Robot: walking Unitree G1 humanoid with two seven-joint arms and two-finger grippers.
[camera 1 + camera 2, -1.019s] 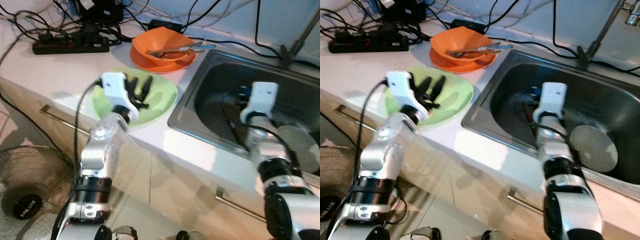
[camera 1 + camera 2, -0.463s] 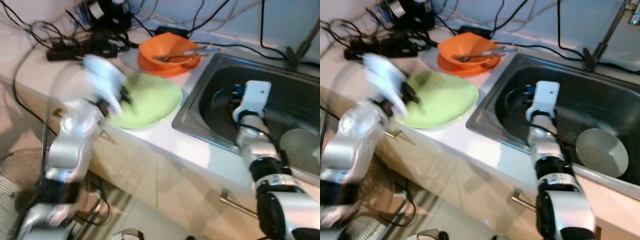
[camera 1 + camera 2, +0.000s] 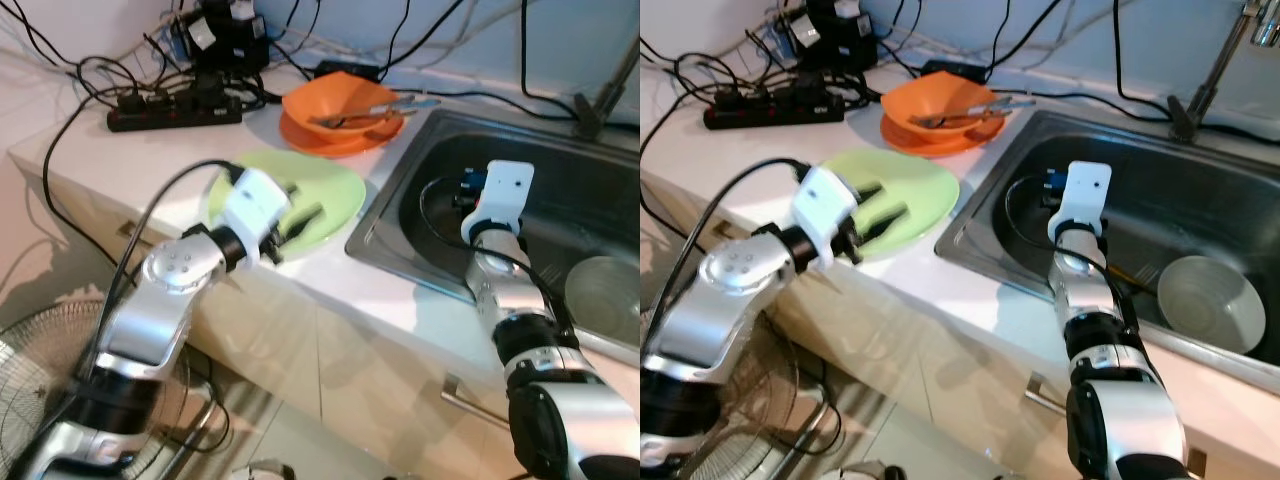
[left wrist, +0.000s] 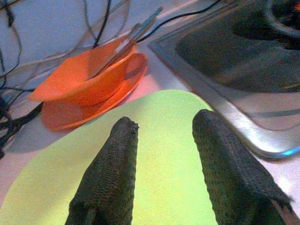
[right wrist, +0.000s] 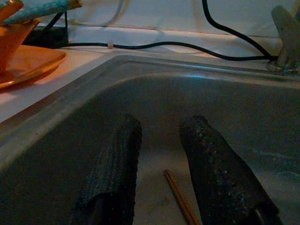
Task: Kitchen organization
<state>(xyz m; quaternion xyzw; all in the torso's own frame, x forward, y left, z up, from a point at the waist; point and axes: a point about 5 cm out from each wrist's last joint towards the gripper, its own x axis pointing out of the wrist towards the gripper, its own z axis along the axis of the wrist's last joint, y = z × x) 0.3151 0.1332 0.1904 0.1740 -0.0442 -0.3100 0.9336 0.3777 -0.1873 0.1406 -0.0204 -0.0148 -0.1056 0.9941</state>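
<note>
Since a second ago the left gripper (image 4: 159, 164) has swung back over the flat round lime-green plate (image 3: 335, 190) on the white bench (image 3: 120, 150), jaws moderately open and empty above it. Down in the stainless steel sink (image 3: 1240, 190), the right gripper (image 5: 161, 168) hangs open over a thin wooden chopstick (image 5: 180, 199). Clearing the sink seems in hand; next, I judge, lower and pinch that chopstick

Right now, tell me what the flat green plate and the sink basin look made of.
Flat green plate: probably plastic, an even, matte lime surface without glaze shine. Sink basin: looks like stainless steel, grey brushed metal with soft reflections along its rim.
</note>
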